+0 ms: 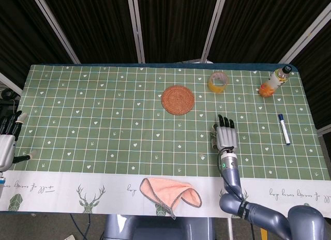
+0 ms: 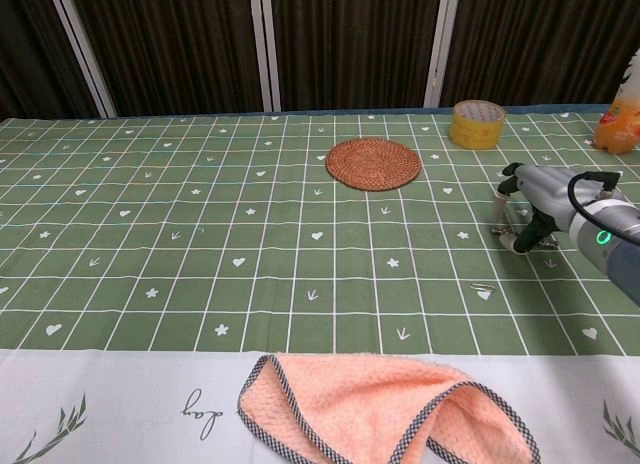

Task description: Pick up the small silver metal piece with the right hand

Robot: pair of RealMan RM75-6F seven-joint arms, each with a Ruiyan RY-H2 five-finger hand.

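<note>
The small silver metal piece [image 1: 202, 157] lies flat on the green checked tablecloth, seen as a thin glint [image 2: 484, 288] in the chest view. My right hand [image 1: 226, 136] rests palm down just beyond it and a little to its right, fingers spread and pointing away, holding nothing. In the chest view this right hand [image 2: 528, 210] sits on the cloth, its fingertips bent down, about one grid square past the piece. My left hand [image 1: 7, 140] is raised at the table's far left edge with fingers apart and nothing in it.
A round woven coaster [image 1: 177, 99] sits mid-table, a yellow tape roll [image 1: 219, 81] and an orange bottle [image 1: 272, 82] at the back right. A blue marker [image 1: 284, 129] lies to the right. A pink cloth [image 2: 380, 409] is bunched at the front edge.
</note>
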